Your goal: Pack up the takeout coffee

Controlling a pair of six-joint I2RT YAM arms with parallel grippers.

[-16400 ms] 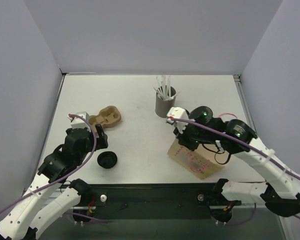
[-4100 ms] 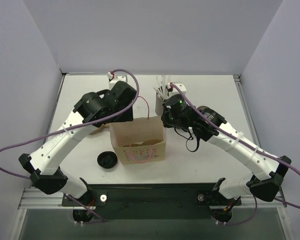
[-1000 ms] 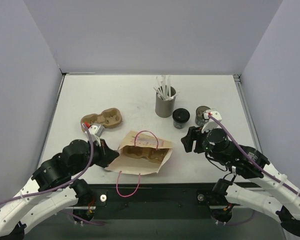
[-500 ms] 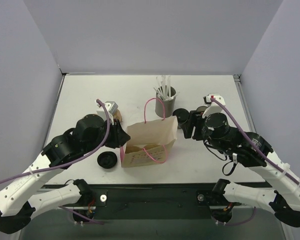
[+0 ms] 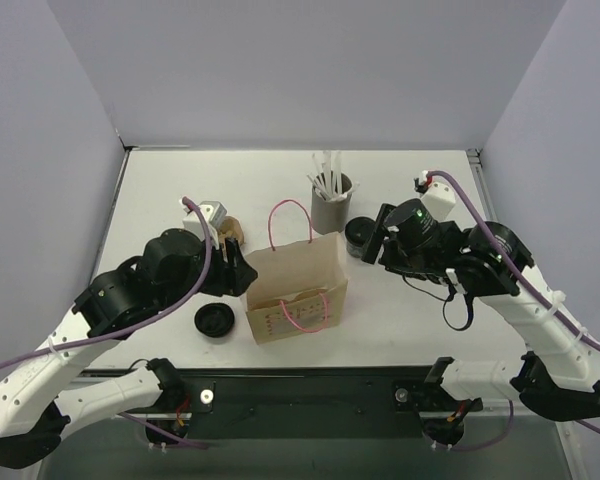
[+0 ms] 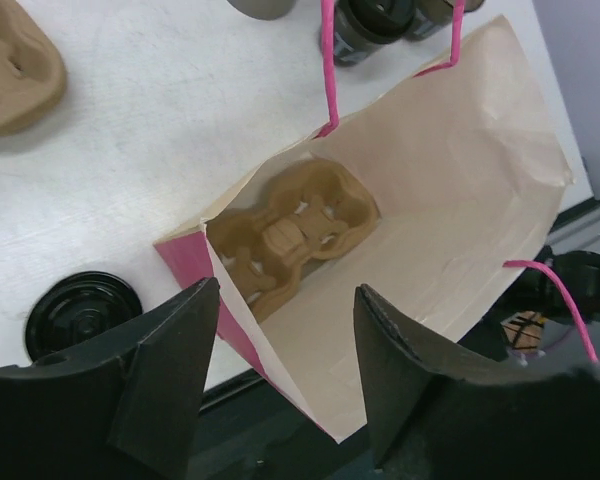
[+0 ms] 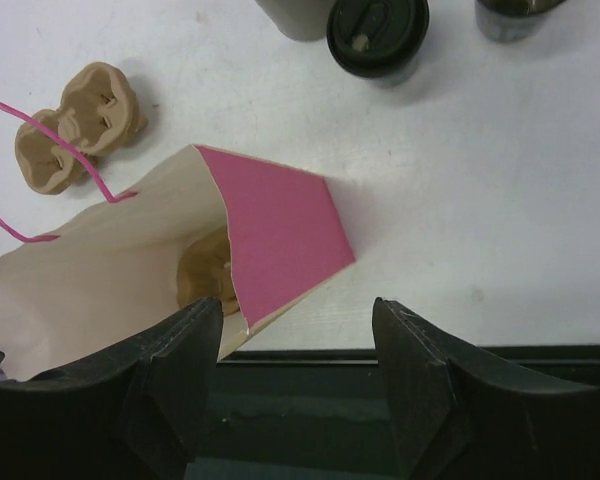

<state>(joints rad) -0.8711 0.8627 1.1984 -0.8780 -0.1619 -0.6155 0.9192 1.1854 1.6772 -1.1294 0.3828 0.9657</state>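
From up top the takeout coffee (image 5: 361,237) sits at 2 o'clock of the upright paper bag (image 5: 295,285), my left wrist cam has my left pincer (image 6: 285,300) spread apart over the open bag, and my right wrist cam has my right pincer (image 7: 295,310) apart and empty too, coffee up at 12.

Tan bag (image 5: 280,270) w/ pink handles (image 6: 327,60)

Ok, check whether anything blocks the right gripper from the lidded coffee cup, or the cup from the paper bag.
Nothing visible does. In the right wrist view nothing covers the takeout coffee. The paper bag stands open-topped beside it, a cup carrier inside.
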